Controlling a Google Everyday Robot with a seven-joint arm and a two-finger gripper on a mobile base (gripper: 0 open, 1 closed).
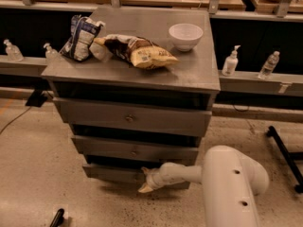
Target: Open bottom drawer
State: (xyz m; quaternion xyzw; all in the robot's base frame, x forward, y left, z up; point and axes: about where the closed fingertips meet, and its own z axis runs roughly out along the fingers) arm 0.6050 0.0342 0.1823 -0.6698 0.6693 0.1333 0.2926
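A grey wooden chest with three drawers stands in the middle of the camera view. The bottom drawer (111, 173) is the narrowest and lowest; its front sticks out a little from the chest. My gripper (147, 181) is at the middle of that drawer's front, where its knob is hidden behind it. The white arm (227, 183) reaches in from the lower right. The mid-sized drawer (135, 150) and the widest top drawer (130, 117) sit above, each with a small round knob.
On the chest top (199, 72) lie a blue-white bag (80, 37), a brown-yellow snack bag (137, 51) and a white bowl (185, 35). Bottles (230, 60) stand on a ledge behind. A black stand leg (284, 155) lies at right.
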